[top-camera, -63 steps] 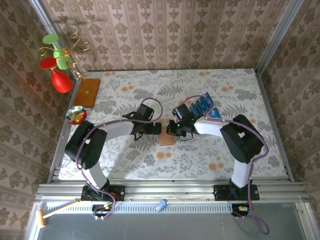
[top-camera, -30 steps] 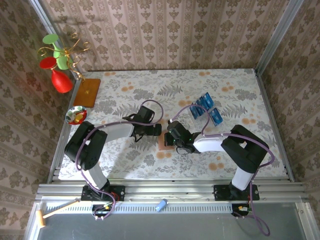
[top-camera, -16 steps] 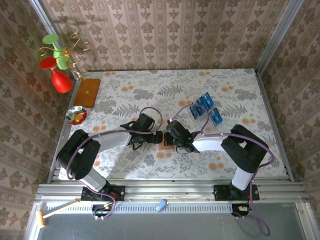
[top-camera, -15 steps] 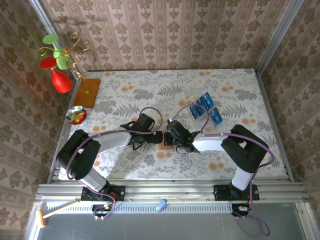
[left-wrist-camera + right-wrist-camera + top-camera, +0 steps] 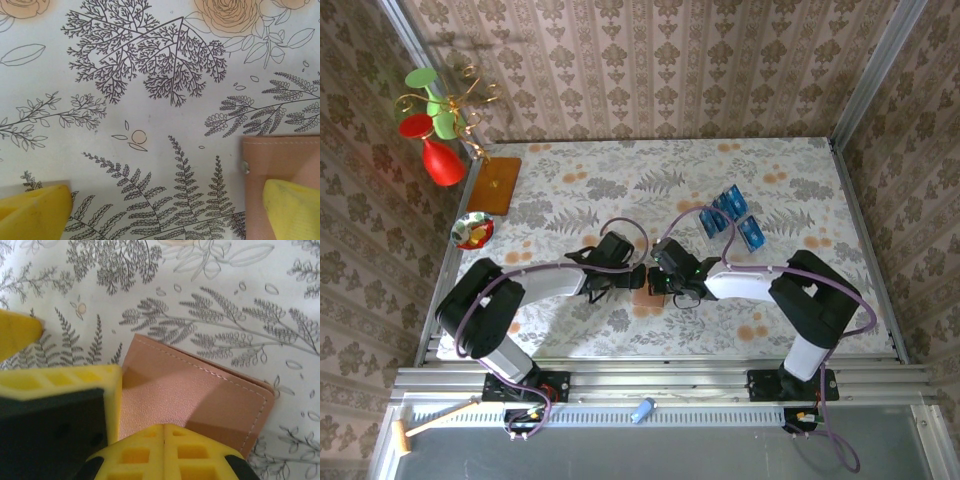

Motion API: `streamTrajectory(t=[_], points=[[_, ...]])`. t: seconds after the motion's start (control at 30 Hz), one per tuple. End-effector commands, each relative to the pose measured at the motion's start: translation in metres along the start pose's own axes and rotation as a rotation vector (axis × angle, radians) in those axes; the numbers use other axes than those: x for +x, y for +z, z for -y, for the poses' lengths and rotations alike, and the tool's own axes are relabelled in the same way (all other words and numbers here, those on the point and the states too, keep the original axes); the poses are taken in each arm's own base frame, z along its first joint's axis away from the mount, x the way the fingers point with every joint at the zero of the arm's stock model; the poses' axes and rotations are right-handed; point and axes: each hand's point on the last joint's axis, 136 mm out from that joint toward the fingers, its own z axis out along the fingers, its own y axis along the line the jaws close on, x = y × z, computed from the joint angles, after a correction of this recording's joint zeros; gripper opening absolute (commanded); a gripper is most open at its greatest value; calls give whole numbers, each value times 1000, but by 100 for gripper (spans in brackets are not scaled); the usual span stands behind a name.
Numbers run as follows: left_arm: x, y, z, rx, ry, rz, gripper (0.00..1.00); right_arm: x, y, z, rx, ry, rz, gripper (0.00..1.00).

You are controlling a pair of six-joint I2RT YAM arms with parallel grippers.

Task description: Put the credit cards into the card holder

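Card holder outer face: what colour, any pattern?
The card holder is plain pinkish-tan with pale stitching along its edges; clearest in the right wrist view.

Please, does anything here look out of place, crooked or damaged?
Nothing looks damaged or spilled. The blue cards lie in a loose, uneven bunch, not a neat stack, apart from the brown wallet, which lies flat and shut.

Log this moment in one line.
left gripper open, astride card holder edge | right gripper shut above card holder | credit cards outside
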Motion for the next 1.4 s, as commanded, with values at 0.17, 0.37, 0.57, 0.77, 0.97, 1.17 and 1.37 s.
streamTrajectory(t=[0.17,0.37,0.57,0.77,0.97,1.17,1.37], points=[[49,20,-23,-78,-20,-143,100,8,-17,3,2,50,-74,0],[48,22,-21,-70,-18,-141,100,5,-20,0,-13,67,-62,0],[33,1,-19,-50,6,-108,100,-2,-20,3,-11,79,-56,0],[30,-30,-7,22,17,-80,100,-6,-16,7,-3,84,-57,0],[48,-39,2,42,31,-76,100,-3,-9,8,-3,90,-66,0],[55,-38,20,69,55,-52,100,-2,-8,10,-1,91,-68,0],[66,-26,21,33,83,-70,100,-2,-8,9,-8,91,-67,0]])
